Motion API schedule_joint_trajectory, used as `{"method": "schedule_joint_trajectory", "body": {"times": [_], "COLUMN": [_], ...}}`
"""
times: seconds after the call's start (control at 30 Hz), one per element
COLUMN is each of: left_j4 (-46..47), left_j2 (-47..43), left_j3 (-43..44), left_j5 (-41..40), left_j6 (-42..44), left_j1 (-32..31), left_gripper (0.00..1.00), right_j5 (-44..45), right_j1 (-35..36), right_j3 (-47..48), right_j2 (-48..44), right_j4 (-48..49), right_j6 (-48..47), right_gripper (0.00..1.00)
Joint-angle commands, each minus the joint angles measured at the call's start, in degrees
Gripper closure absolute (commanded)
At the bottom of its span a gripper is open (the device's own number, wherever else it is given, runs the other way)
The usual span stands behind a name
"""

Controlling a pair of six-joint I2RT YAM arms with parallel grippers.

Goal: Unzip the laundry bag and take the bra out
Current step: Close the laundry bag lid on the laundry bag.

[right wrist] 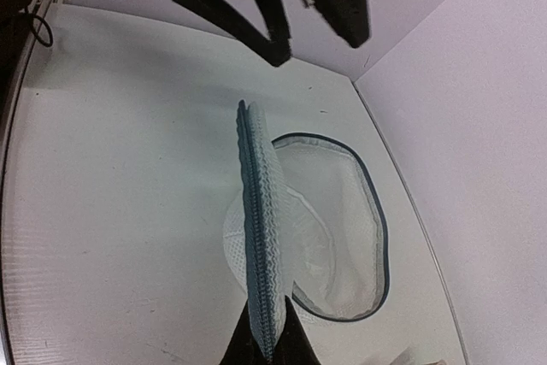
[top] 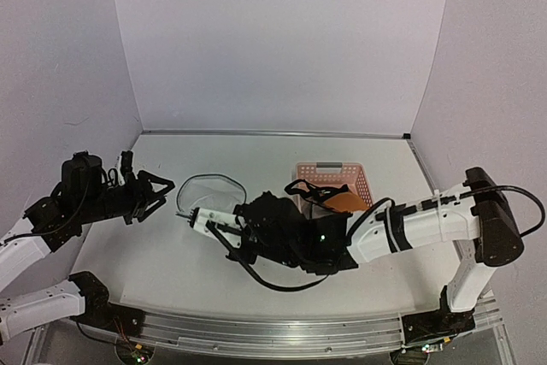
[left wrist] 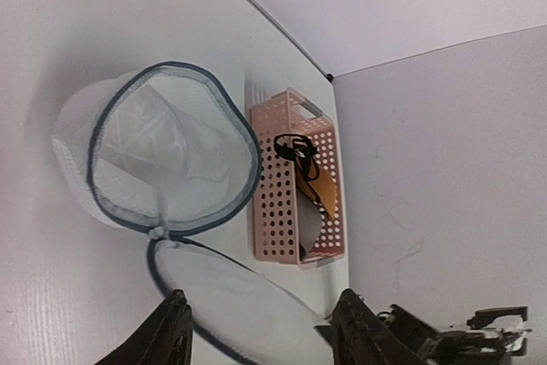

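Note:
The laundry bag (top: 210,191) lies unzipped on the table, its dark-rimmed mouth open and nothing showing inside it (left wrist: 167,156). Its round lid (left wrist: 248,301) hangs off one edge. My right gripper (top: 202,219) is shut on the lid's rim and holds the lid (right wrist: 261,228) on edge above the table, beside the bag body (right wrist: 338,237). My left gripper (top: 159,194) is open and empty just left of the bag; in the left wrist view its fingers (left wrist: 167,331) straddle the lid from a distance. The bra (top: 342,201), orange-brown with black straps, lies in the pink basket (left wrist: 278,185).
The pink perforated basket (top: 359,179) stands right of the bag, partly behind my right arm. White walls enclose the table at the back and sides. My left gripper shows at the top of the right wrist view (right wrist: 265,6).

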Motion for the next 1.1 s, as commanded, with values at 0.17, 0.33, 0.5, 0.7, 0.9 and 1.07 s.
{"method": "schedule_joint_trajectory", "body": {"times": [0.17, 0.33, 0.5, 0.7, 0.9, 1.07], "left_j4": [-12.2, -13.5, -13.6, -13.8, -13.6, -13.5], "left_j2": [-0.7, -0.7, -0.2, 0.4, 2.6, 3.8], "left_j3": [7.6, 8.2, 8.3, 7.9, 8.1, 8.2], "left_j5": [-10.5, -11.8, -11.3, -11.2, -9.0, -8.6], "left_j6": [11.6, 13.8, 15.3, 16.5, 18.1, 19.3], "left_j1": [-0.1, -0.2, -0.2, -0.2, -0.2, -0.2], "left_gripper": [0.43, 0.44, 0.43, 0.44, 0.44, 0.44], "right_j5": [-16.2, -24.6, -30.9, -42.6, -51.7, -57.3], "right_j1": [-10.1, -14.0, -15.7, -18.8, -19.7, -20.2], "right_j3": [26.5, 38.8, 45.7, 47.6, 50.4, 49.7], "right_j2": [1.9, 8.2, 13.6, 16.7, 20.1, 20.5], "right_j4": [-32.6, -41.7, -47.6, -48.4, -48.3, -48.4], "right_j6": [21.6, 28.4, 32.5, 38.0, 41.9, 43.7], "right_gripper": [1.00, 1.00, 1.00, 1.00, 1.00, 1.00]}}
